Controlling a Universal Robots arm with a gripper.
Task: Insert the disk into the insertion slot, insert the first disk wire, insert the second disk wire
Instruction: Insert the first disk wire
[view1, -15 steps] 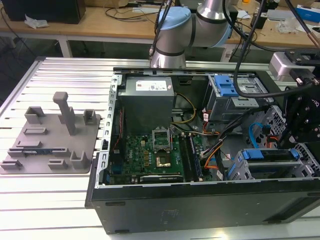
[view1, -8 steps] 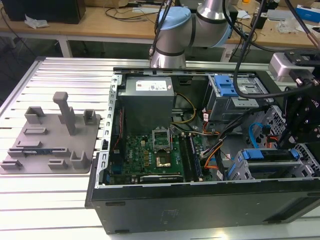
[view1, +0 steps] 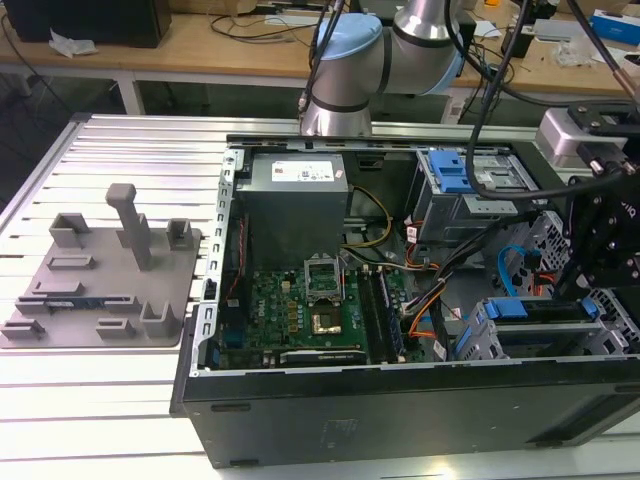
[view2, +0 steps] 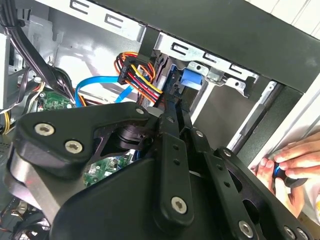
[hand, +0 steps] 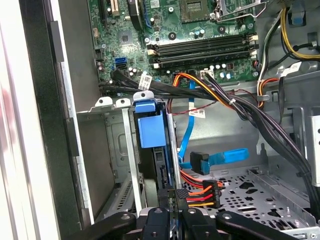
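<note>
Table (view1: 100, 400): slatted aluminium surface that carries everything listed here
Fixture plate (view1: 100, 290): grey, with upright posts and blocks; lies near the table's edge on the exterior view's left, apart from the case
Computer case (view1: 400, 410): black tower laid on its side and open upward; covers the table's middle and the exterior view's right
Power supply (view1: 295, 195): grey box against the case's far wall
Motherboard (view1: 300, 310): green board on the case floor, between the power supply and the near wall
Arm (view1: 350, 60): crosses above the case's far wall and bends toward the exterior view's right
Taller cage (view1: 455, 175): grey with a blue latch, by the far wall on the exterior view's right
Insertion slot (hand: 117, 150): low grey cage in the case's near corner on the exterior view's right
Disk (hand: 150, 130): sits inside the insertion slot, with the blue frame's tab at the bay mouth
Gripper (hand: 173, 192): black, above the slot; fingers (view2: 175, 107) are drawn nearly together, their tips pinching the black plug of the red-orange-yellow disk wire at the disk's end
Red-orange-yellow disk wire (hand: 202, 196): runs from the fingertips to a second black block on the perforated floor
Blue disk wire (hand: 220, 157): loose, its black plug lying beside the slot, apart from the gripper's tips
Hand (view2: 287, 162): a person's, outside the case's near wall, fingers around a small dark object
</note>
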